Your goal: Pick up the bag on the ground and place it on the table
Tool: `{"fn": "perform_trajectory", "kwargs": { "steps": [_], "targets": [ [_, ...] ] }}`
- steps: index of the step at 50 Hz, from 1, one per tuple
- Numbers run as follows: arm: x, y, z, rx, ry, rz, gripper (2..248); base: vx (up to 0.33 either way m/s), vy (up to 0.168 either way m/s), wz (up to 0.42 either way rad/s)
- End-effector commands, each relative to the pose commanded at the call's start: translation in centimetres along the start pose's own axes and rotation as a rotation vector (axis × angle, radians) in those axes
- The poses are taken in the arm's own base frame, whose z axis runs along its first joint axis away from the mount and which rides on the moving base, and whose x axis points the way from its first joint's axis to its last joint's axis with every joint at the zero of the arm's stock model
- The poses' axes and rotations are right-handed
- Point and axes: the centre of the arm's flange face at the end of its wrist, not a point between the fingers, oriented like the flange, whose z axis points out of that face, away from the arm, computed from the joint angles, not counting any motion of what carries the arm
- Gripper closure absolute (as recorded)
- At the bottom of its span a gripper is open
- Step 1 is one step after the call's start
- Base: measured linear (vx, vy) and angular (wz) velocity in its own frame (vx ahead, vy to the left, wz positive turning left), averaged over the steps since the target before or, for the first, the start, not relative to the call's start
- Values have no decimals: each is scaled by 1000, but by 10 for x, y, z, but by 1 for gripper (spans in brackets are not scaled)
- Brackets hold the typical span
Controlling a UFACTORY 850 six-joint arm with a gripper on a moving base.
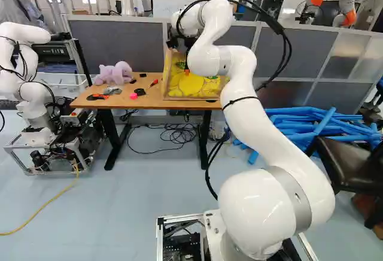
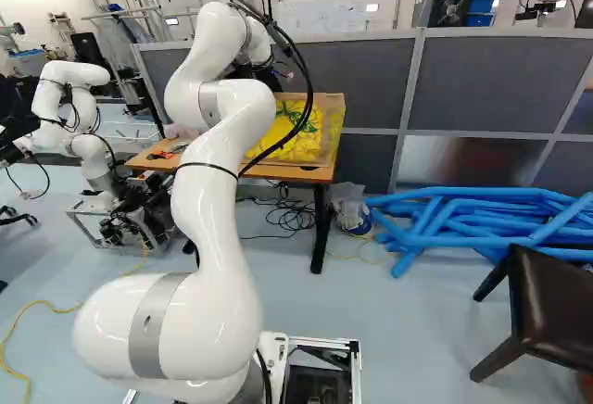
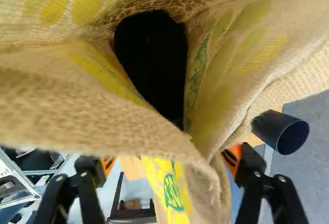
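Note:
My gripper (image 1: pixel 179 44) is high over the table (image 1: pixel 143 98), partly hidden by the arm in the left base view. Beneath it, the tan bag with yellow print (image 1: pixel 192 86) stands at the table's right end. The wrist view shows the bag (image 3: pixel 231 64) very close, its mouth gaping onto a dark inside. A fold of its rim passes between the widely parted fingers of the gripper (image 3: pixel 167 166). One finger is at or near the cloth, while a gap separates the other from it, so the gripper is open.
A light purple plush toy (image 1: pixel 114 73) and small tools share the tabletop. Behind it runs a grey partition (image 2: pixel 505 84). Blue tubes (image 2: pixel 463 223) and a dark chair (image 2: pixel 547 307) are to the right. Another robot (image 1: pixel 30 93) stands at left. A dark cylinder (image 3: pixel 280 131) shows beside the bag.

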Motion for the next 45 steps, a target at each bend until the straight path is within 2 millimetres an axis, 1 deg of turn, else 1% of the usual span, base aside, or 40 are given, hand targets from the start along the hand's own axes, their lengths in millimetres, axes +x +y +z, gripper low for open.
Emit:
{"fn": "perform_trajectory", "kwargs": {
  "steps": [1, 2, 7, 12, 45],
  "targets": [
    [0, 0, 0, 0, 0, 0, 32, 0, 0, 0],
    [0, 0, 0, 0, 0, 0, 3, 0, 0, 0],
    [0, 0, -1, -1, 0, 0, 3, 0, 0, 0],
    [0, 0, -6, -6, 3, 0, 3, 0, 0, 0],
    [-4, -4, -56, -61, 30, 4, 3, 0, 0, 0]
  ]
}}
